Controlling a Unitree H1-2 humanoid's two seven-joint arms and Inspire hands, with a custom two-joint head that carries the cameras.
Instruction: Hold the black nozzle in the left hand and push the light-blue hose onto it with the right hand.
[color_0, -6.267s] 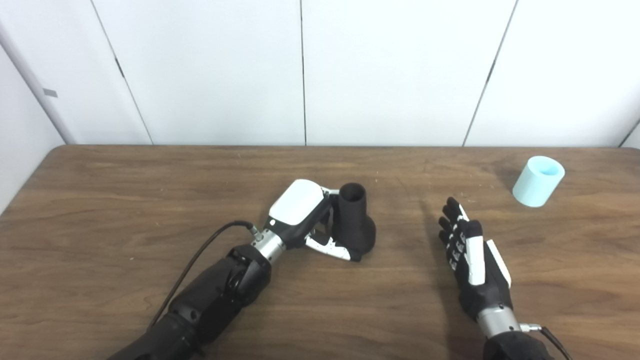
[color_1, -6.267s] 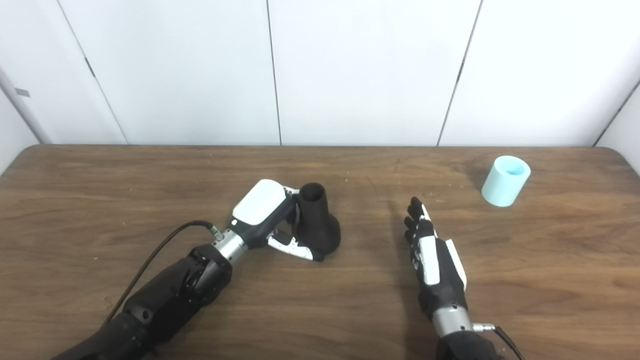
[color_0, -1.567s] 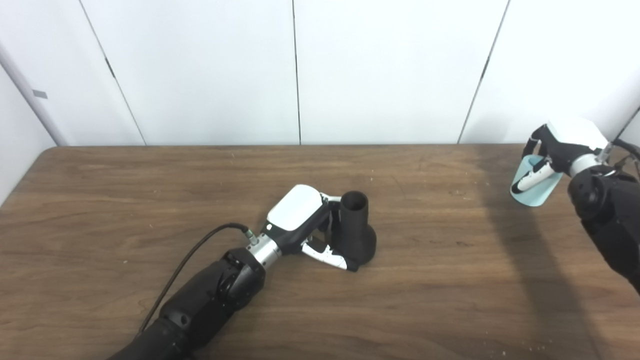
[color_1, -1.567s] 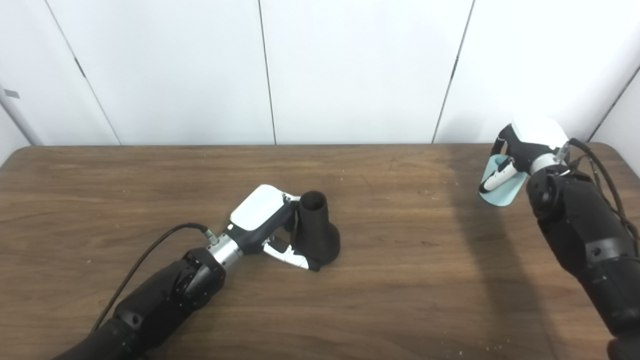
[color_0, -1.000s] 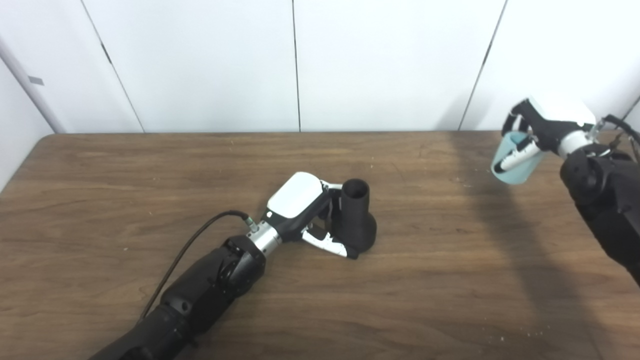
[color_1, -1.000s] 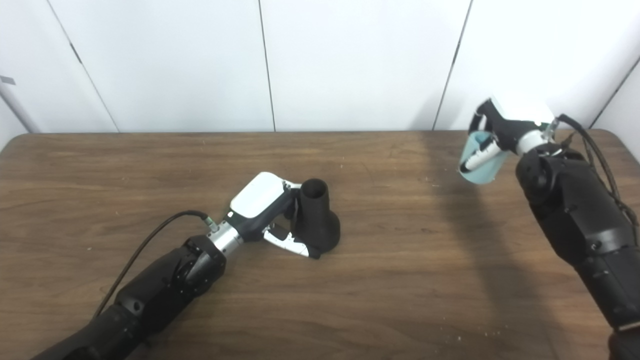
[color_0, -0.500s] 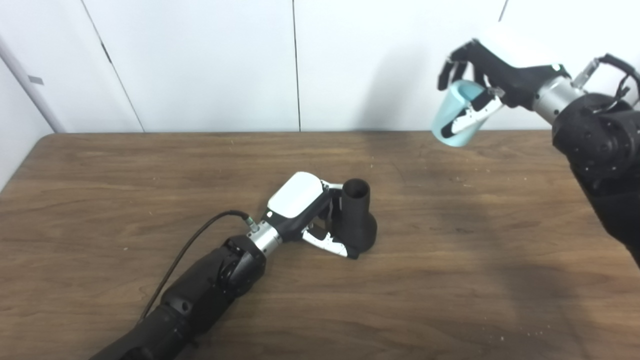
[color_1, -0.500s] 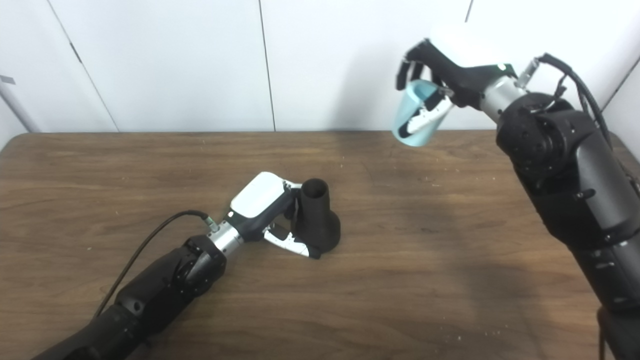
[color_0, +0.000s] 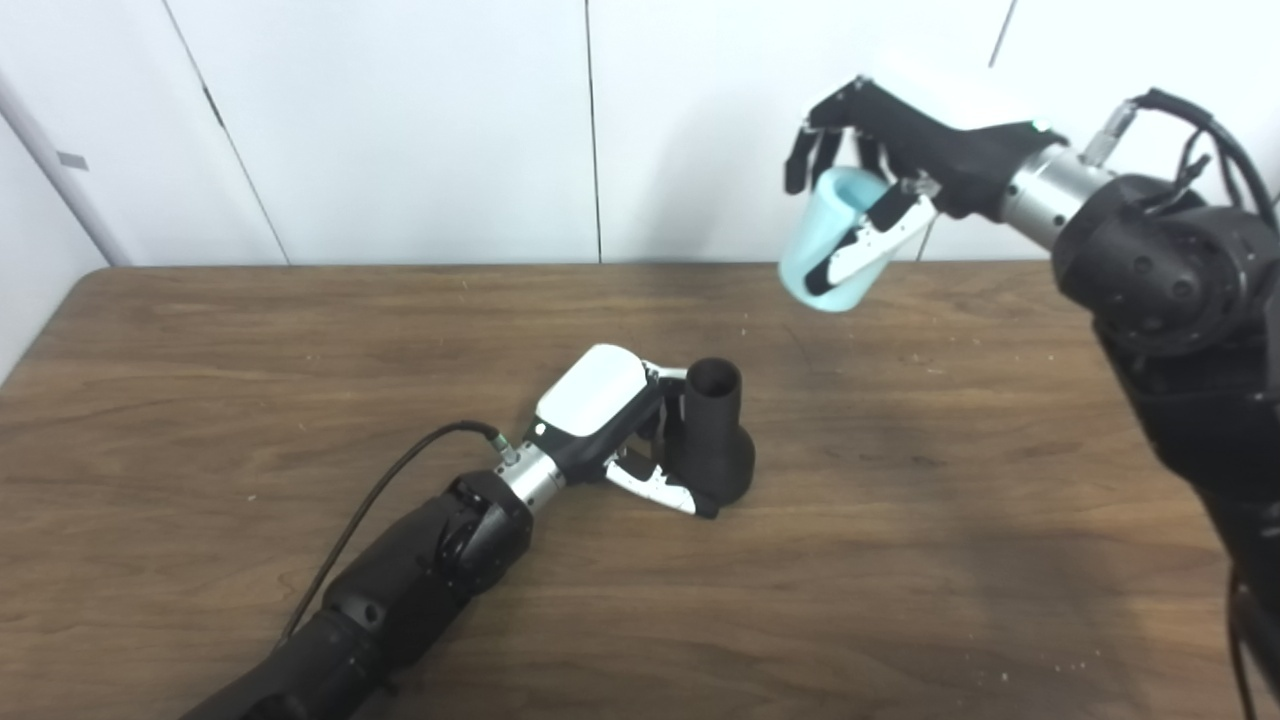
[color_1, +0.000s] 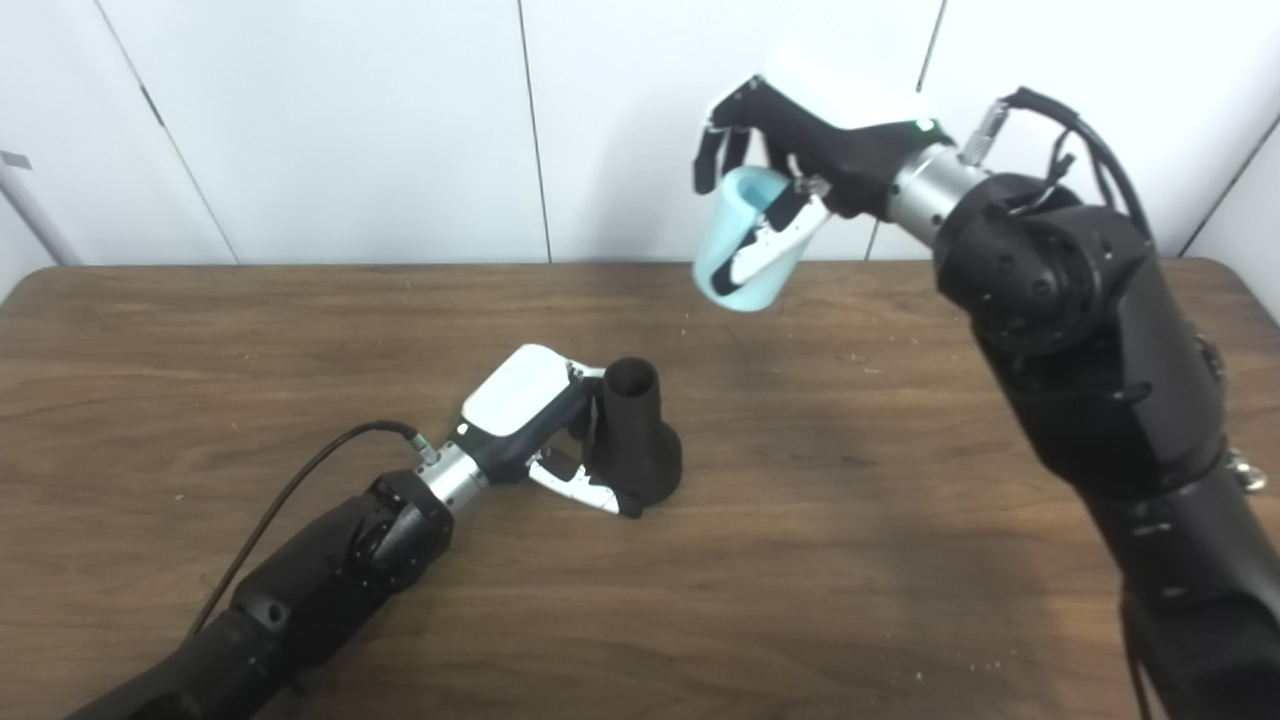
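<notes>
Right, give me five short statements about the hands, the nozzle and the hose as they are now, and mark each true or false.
1. The left hand is closed around the black nozzle. True.
2. The nozzle is lifted clear of the table. False: its wide base rests on the wood, narrow open end up.
3. The right hand holds the light-blue hose in the air. True.
4. The hose is already pushed onto the nozzle. False: the two are apart, the hose above and to the right of the nozzle.
5. The right hand is empty, with its fingers spread. False: its fingers wrap the hose.
</notes>
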